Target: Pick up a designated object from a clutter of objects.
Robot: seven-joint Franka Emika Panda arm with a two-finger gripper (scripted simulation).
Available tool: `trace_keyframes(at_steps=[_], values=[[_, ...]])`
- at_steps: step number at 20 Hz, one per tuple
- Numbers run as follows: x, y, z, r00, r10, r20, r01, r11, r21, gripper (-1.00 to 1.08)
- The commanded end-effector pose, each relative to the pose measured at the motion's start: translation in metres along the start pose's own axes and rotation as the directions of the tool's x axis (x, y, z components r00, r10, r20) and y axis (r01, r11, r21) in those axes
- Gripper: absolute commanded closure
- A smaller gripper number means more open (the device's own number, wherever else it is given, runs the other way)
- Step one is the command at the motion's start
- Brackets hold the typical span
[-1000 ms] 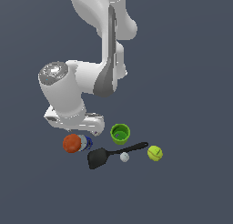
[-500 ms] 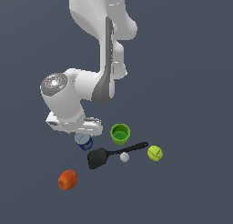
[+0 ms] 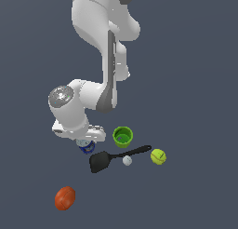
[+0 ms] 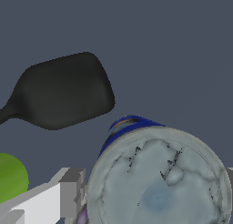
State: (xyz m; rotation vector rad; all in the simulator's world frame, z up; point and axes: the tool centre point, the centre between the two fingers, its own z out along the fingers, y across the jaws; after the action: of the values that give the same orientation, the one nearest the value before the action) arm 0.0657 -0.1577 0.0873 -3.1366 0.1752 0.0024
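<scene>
gripper (image 3: 85, 143) low over blue can (image 4: 157, 177)

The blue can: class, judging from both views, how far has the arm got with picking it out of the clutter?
Done: the gripper is down at the blue can, beside the black spatula and green cup. In hand: one finger sits against the can's side; whether the grip is closed cannot be told. Left: lifting the can clear. The orange ball lies apart from the group.
</scene>
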Motion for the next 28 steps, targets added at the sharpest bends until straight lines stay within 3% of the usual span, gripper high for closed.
trace_keyframes(at_steps=[1,5,6,19,28], values=[[0.000,0.000,0.009,1.000,0.000,-0.001,0.000,1.000,0.000,-0.92],[0.001,0.000,0.013,1.000,0.000,-0.001,0.000,1.000,0.000,-0.92],[0.001,0.000,0.013,1.000,0.000,-0.001,0.000,1.000,0.000,1.08],[0.001,0.001,0.009,1.000,0.001,-0.001,-0.001,1.000,0.000,1.08],[0.001,0.002,-0.036,1.000,0.001,-0.001,-0.001,1.000,0.000,1.08]])
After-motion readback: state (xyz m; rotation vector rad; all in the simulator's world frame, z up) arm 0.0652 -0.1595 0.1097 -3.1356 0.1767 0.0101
